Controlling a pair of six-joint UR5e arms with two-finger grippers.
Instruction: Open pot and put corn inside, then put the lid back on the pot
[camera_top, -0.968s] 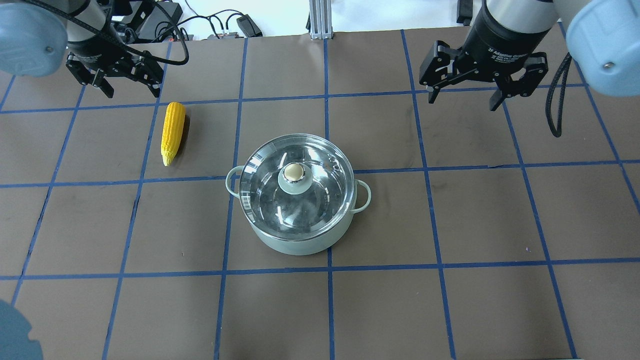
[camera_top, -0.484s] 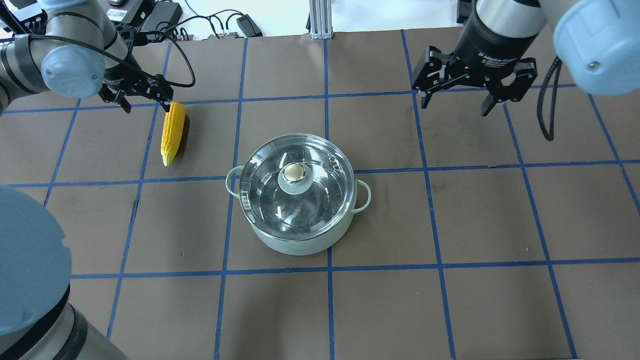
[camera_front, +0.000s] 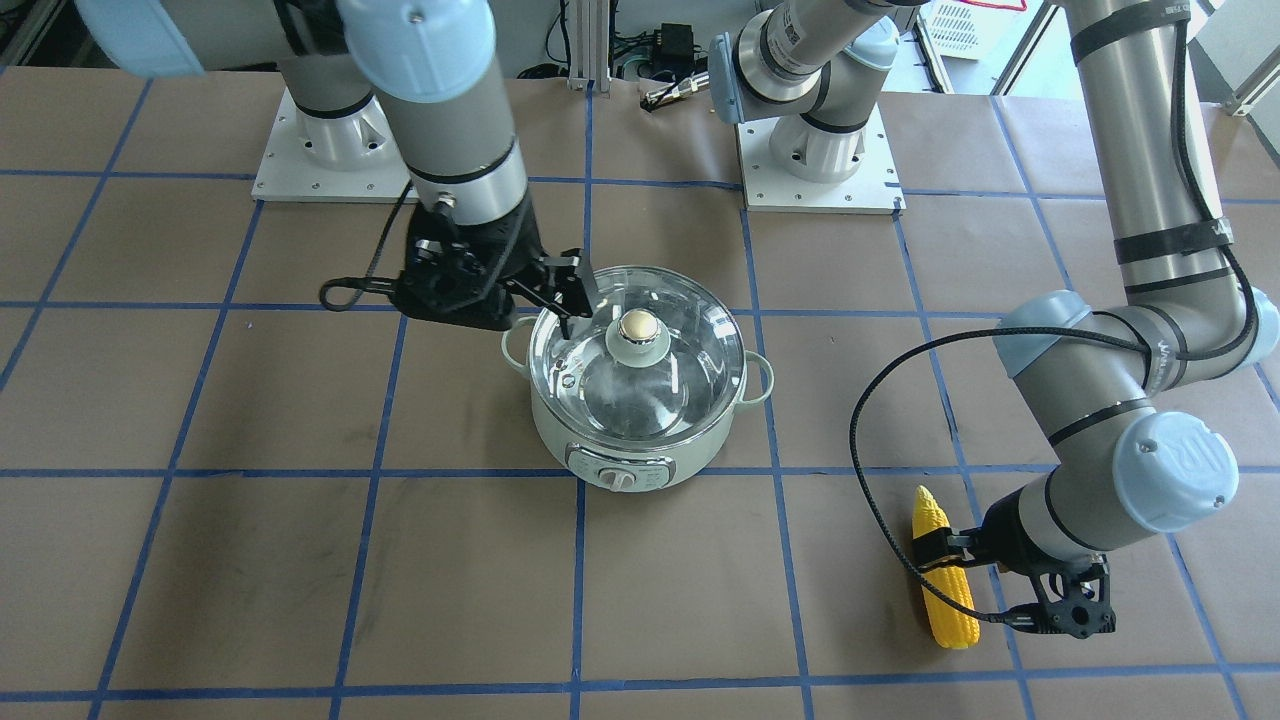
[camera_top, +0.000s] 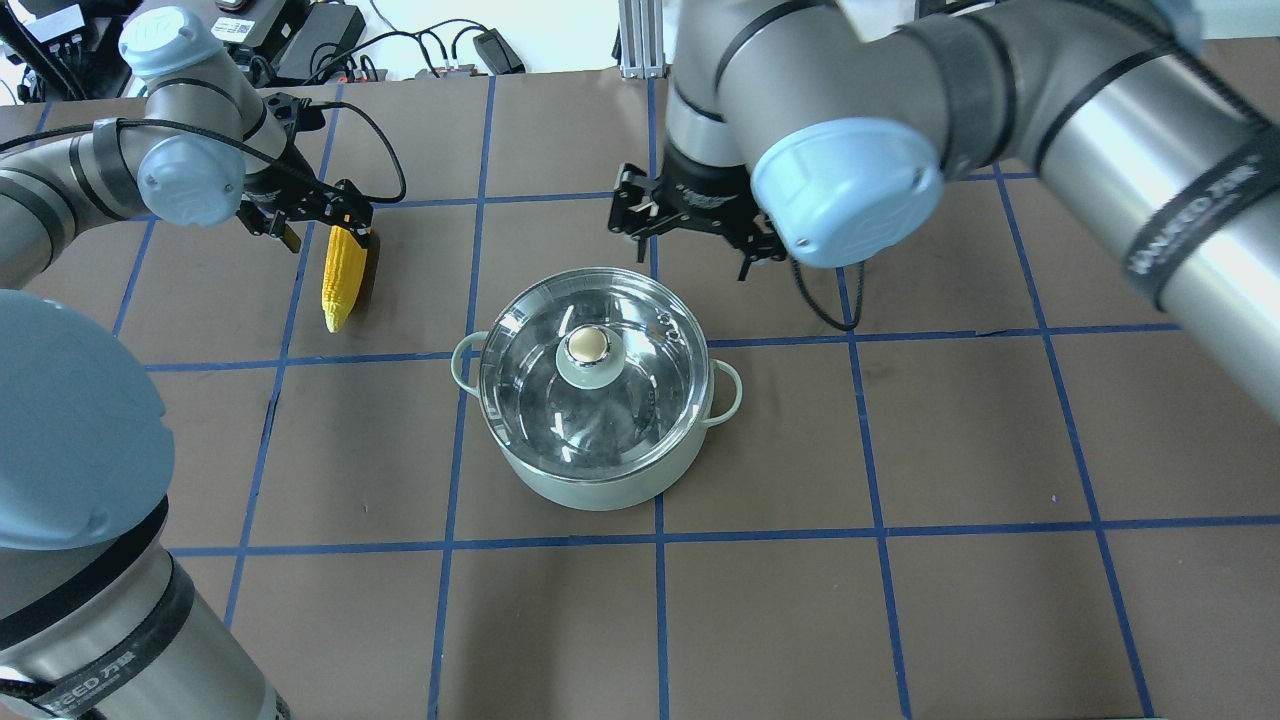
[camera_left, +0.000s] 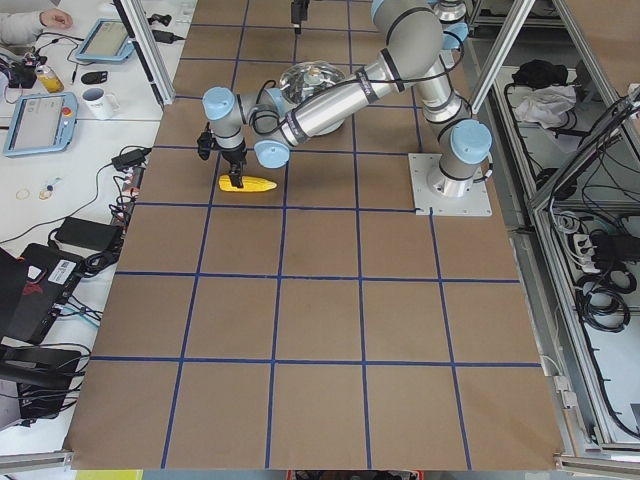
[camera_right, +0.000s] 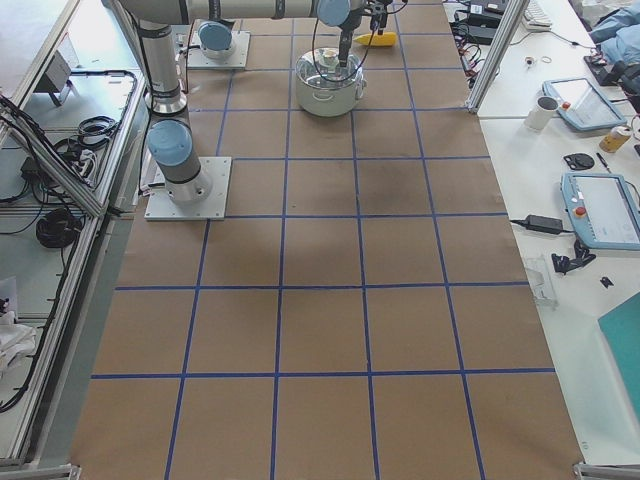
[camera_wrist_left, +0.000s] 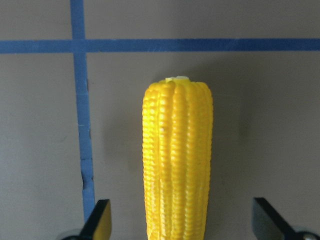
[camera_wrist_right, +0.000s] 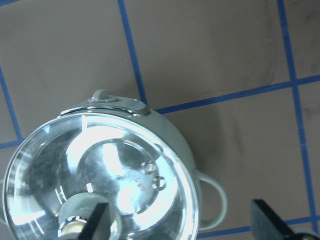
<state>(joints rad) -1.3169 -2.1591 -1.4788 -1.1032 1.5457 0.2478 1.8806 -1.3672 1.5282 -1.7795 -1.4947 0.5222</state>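
Clock readings are taken on the overhead view, with 12 o'clock on the far side from the robot. The table (camera_top: 930, 620), covered in brown paper with a blue tape grid, carries everything. The pale mint-green electric pot (camera_top: 590, 492) stands near its middle, loop handles at 3 and 9 o'clock, so either arm can reach it. The glass lid (camera_top: 535, 400) sits squarely on the rim, so the pot is closed and opening it is the step in hand. The corn cob (camera_top: 341, 272) lies flat on the paper at about 10 o'clock from the pot, well apart from it, blunt end toward 12 and pointed tip toward 6. The right gripper (camera_top: 692, 246) hovers just past the pot's rim at roughly 1 o'clock, fingers spread and empty. Its wrist view shows the lid's knob (camera_top: 588, 352) off near one finger rather than between the two, so it probably needs to slide toward 7 o'clock before it can pinch. The left gripper (camera_top: 325, 232) is low over the cob's blunt end, fingers spread wide on either side and clear of the kernels. This looks like lining up across the cob's width for a grasp, likely so the cob is in hand once the lid is off.
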